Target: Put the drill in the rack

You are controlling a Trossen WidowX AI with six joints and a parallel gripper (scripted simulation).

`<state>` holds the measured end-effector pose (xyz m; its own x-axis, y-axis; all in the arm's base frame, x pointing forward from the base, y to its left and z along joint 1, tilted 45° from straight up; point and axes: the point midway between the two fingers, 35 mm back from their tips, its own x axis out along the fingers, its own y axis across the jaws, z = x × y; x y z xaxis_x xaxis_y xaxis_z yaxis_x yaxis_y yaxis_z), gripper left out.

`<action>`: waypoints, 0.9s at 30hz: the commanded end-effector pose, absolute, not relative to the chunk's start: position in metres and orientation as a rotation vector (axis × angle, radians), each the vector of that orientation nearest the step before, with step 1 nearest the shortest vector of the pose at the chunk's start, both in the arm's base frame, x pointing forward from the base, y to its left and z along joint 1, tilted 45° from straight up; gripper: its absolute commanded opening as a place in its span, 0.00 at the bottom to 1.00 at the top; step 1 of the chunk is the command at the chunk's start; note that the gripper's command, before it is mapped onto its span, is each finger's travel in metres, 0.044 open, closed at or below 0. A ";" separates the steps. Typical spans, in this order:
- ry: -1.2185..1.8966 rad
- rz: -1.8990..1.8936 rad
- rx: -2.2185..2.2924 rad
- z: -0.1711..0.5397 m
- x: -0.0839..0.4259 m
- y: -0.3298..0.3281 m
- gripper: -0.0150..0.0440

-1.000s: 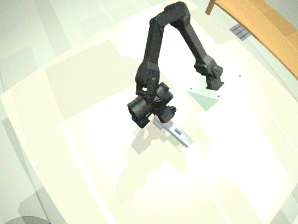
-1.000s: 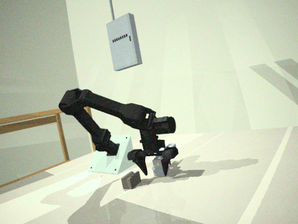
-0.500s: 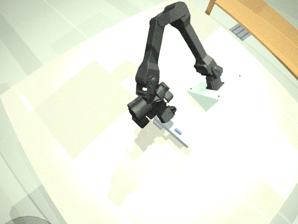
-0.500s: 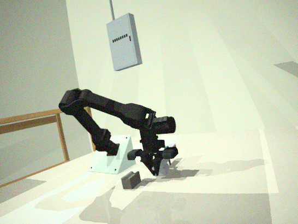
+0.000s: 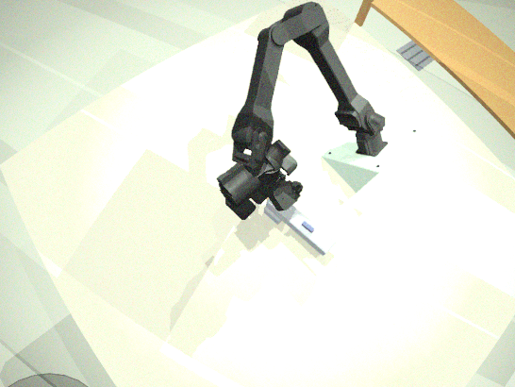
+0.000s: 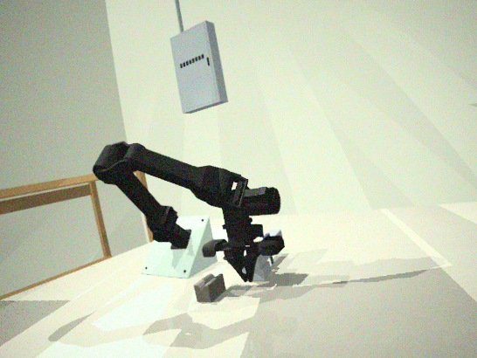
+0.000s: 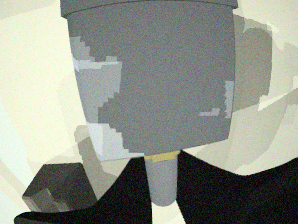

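Observation:
The grey housing lies on the table, its blue key on top. The drill is a grey round shank sticking out of the housing's end, with a yellow band at its root. My gripper points down at that end and is shut on the drill's shank, one black finger on each side. The rack, a small dark notched block, stands beside the fingers, to their left in the exterior view. The top view hides the fingertips under the arm.
The pale green wedge under the arm's base stands behind the rack in the exterior view. A wooden bench stands beyond the table edge. A grey cabinet hangs high in the background.

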<state>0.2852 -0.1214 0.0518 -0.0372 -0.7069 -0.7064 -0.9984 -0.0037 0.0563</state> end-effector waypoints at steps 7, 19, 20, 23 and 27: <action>1.798 0.787 -1.764 0.061 0.286 -0.132 0.25; 1.798 0.786 -1.764 0.073 0.287 -0.145 0.25; 1.798 0.786 -1.764 0.074 0.287 -0.146 0.25; 1.799 0.786 -1.764 0.077 0.287 -0.149 0.25; 1.797 0.786 -1.761 0.074 0.286 -0.146 0.34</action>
<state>0.2866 -0.1474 0.0745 -0.0378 -0.7097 -0.7035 -0.9984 -0.0025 0.0562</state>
